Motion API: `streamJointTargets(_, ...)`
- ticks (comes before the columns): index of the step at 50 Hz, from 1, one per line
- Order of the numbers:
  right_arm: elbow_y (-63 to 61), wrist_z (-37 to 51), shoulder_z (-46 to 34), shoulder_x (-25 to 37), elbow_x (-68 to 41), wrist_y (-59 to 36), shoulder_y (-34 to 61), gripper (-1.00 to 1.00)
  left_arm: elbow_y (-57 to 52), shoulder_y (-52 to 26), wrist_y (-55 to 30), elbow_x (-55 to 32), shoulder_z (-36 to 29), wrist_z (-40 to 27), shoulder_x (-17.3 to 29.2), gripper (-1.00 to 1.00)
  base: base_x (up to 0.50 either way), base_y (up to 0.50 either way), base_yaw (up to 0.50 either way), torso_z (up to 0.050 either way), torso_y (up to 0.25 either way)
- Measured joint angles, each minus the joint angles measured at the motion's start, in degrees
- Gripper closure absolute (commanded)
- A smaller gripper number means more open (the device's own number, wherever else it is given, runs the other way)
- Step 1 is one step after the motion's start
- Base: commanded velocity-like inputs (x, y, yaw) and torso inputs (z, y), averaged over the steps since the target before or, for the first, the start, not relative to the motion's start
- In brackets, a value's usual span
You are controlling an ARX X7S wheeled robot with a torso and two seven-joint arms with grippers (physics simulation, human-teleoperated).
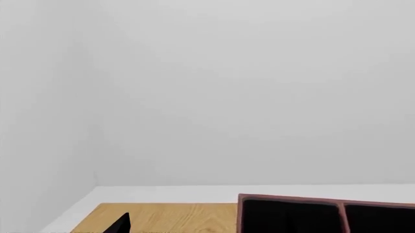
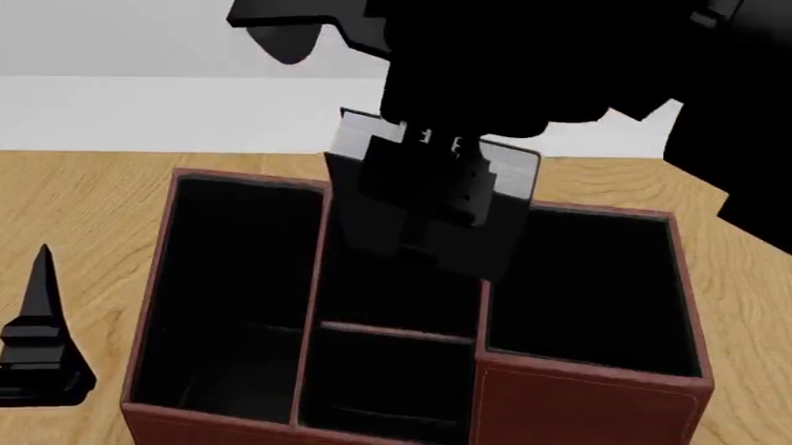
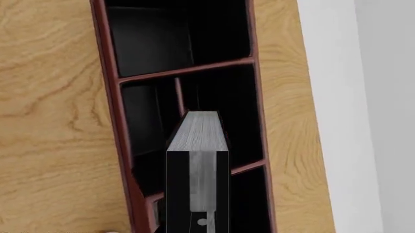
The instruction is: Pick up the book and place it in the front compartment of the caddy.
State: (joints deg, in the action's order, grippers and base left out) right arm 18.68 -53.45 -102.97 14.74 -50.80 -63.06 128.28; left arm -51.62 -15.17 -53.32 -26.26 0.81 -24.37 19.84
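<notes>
My right gripper is shut on the black book and holds it tilted over the reddish-brown caddy. The book's lower end hangs over the front compartment, the larger far cell of the middle column, behind the low crossbar. In the right wrist view the book's white page edges face up toward the camera, between my fingers. My left gripper rests low at the caddy's left, empty, with one fingertip showing far off-centre.
The caddy stands on a wooden table, with a long undivided cell on the left and a wide cell on the right. The table's far edge meets a white wall. My right arm fills the upper view.
</notes>
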Motion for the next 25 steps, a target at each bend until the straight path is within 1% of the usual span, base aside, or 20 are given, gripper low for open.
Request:
streamJointTargets(18, 17.5, -10.1, -4.4, -9.8, 8.0, 10.3, -5.0, 1.0, 0.5, 0.0, 0.4, -0.5, 0.4, -0.4, 0.5, -1.0, 0.0, 0.0, 0.0, 0.001, 0.001)
streamJointTargets(21, 20.2, -11.4, -4.1, -11.1, 9.6, 11.8, -6.0, 1.0, 0.6, 0.0, 0.5, -0.5, 0.5, -0.4, 0.5, -1.0, 0.0, 0.0, 0.0, 0.0, 0.0)
streamJointTargets(25, 22.8, -13.4, -1.7, -12.3, 13.7, 12.9, -7.7, 1.0, 0.8, -0.1, 0.5, -0.7, 0.5, -0.4, 0.6, -1.0, 0.0, 0.0, 0.0, 0.0, 0.003)
